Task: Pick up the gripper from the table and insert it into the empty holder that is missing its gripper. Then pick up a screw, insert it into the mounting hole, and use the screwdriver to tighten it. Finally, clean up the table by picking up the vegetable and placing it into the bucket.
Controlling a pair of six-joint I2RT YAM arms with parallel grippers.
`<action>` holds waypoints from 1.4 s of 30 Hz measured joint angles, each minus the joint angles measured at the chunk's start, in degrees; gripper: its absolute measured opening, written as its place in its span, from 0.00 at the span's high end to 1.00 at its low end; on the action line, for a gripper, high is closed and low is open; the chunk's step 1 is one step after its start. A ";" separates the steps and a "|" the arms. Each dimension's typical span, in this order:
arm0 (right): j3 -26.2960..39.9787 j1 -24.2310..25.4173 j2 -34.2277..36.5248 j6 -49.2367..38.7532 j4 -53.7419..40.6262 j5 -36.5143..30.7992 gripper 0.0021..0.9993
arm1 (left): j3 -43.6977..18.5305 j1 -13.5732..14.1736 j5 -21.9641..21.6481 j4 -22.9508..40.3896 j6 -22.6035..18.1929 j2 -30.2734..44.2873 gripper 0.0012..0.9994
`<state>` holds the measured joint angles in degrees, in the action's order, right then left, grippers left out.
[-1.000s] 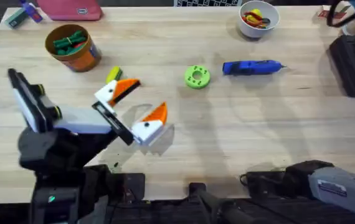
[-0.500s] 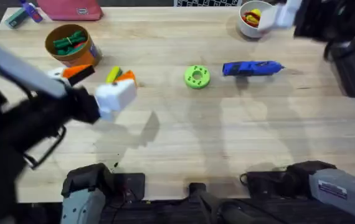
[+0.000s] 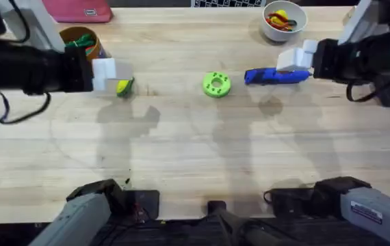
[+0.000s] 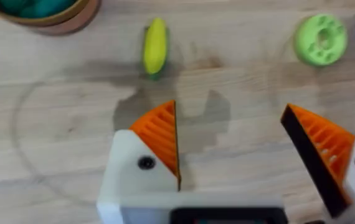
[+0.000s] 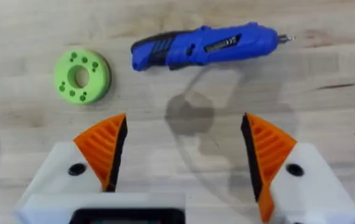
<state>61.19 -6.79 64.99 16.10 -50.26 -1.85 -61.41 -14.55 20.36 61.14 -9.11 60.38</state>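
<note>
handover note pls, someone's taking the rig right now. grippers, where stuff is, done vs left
Left gripper: open, empty, above the vegetable, which lies on the table beside the bucket.
Right gripper: open, empty, above the screwdriver.
Screwdriver lies flat on the table, to the right of the holder; the two are apart.
Done: cannot confirm the gripper insert or the screw from these views.
Left: vegetable not yet in the bucket.
</note>
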 joint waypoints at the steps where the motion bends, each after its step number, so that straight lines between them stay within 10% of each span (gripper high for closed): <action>1: 0.00 0.00 0.00 0.00 -0.47 0.03 0.01 | -1.59 0.25 -2.08 1.49 -0.63 1.73 0.01; 14: -0.02 0.00 0.00 -0.72 -2.69 0.20 0.01 | -6.95 6.87 -15.85 -4.12 -4.15 27.53 0.01; 30: -0.02 0.00 0.00 -0.94 -2.91 0.20 0.01 | -7.06 10.34 -18.29 -15.82 -5.06 43.93 0.01; 36: -0.02 0.00 0.00 -0.94 -2.63 0.20 0.01 | -7.46 11.04 -17.52 -16.17 -5.31 43.98 0.95; 42: -0.02 0.00 0.00 -0.94 -1.86 0.20 0.01 | -9.02 11.09 -17.36 -14.31 -3.70 44.79 0.97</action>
<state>61.17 -6.79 64.99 15.16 -52.12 -1.65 -70.43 -3.46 3.01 46.83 -12.81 105.17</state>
